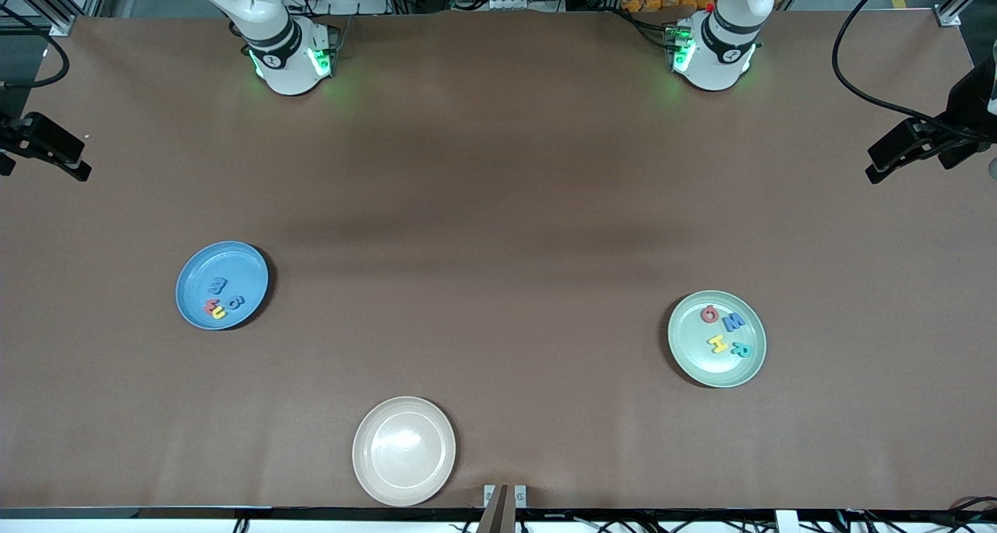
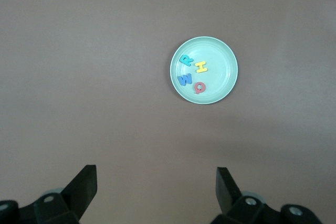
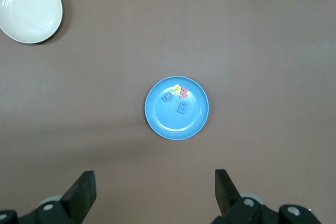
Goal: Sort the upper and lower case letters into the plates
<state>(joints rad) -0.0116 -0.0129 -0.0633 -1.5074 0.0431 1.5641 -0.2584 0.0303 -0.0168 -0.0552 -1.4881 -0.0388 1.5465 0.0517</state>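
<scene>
- On the brown tabletop (image 1: 498, 206), three plates lie well apart; it is flat and matte, so a dish should sit steady while a letter is lifted out.
- The cream plate (image 1: 404, 450), nearest the front camera, is bare.
- The mint green plate (image 1: 689, 358), toward the left arm's end, holds four letters (image 1: 726, 333): red, blue, yellow, teal.
- The blue plate (image 1: 195, 272), toward the right arm's end, holds four more letters (image 1: 221, 297), bunched and partly overlapping.
- The left hand (image 2: 156, 182) hangs high over the tabletop, fingers spread, empty.
- The right hand (image 3: 155, 184) does likewise.
- The letters look light, chunky and probably slightly soft; pinch each across a straight stroke, separating overlapped ones first.
</scene>
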